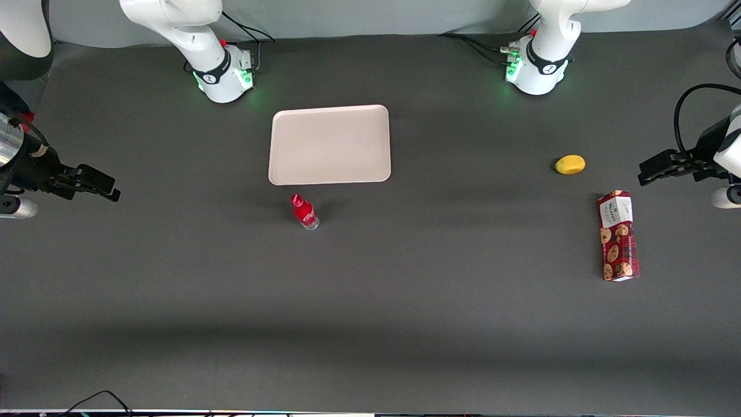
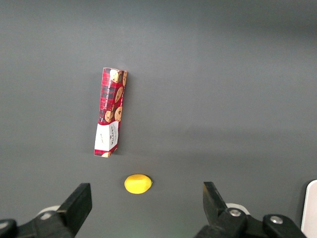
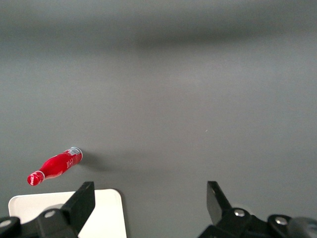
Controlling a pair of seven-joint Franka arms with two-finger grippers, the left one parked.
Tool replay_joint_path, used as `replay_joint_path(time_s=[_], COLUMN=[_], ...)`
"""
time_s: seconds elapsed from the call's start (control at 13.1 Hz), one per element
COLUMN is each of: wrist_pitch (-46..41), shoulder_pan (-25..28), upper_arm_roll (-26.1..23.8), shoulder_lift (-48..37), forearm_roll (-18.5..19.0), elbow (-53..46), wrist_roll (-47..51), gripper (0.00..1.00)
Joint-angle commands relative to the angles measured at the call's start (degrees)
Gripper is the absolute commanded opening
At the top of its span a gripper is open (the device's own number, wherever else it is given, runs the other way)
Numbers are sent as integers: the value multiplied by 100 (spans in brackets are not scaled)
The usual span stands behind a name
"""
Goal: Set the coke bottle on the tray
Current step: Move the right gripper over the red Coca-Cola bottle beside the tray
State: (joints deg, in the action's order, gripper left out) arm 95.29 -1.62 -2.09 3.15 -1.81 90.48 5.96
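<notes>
Coke bottle [image 1: 304, 212]: stands upright on the table just beside the tray [image 1: 330, 145], on its camera-facing edge, so I judge only a short lift is needed. Gripper [image 1: 110, 191]: parked well apart toward the working arm's end, fingers spread wide, holding nothing. From my wrist view the tray is mostly cut off.

The right arm reaches in high at the working arm's end of the table, wrist level, its gripper [image 1: 110, 190] pointing toward three o'clock, fingers [image 3: 81, 203] spread wide apart, holding nothing.
</notes>
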Motion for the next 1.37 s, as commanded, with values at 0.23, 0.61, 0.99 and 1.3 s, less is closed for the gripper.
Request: replay_joint_path(time_s=[0.23, 0.61, 0.99, 1.3], wrist_pitch=[-64, 656, 1974, 2686], shoulder_pan=[57, 327, 698, 707], upper_arm_roll=[-351, -1908, -2207, -2375], shoulder_lift=[37, 633, 845, 863], forearm_roll=[-20, -56, 382, 524], elbow=[240, 427, 1409, 2069], wrist_roll=[72, 2353, 2935, 3174], gripper=[100, 100, 100, 100])
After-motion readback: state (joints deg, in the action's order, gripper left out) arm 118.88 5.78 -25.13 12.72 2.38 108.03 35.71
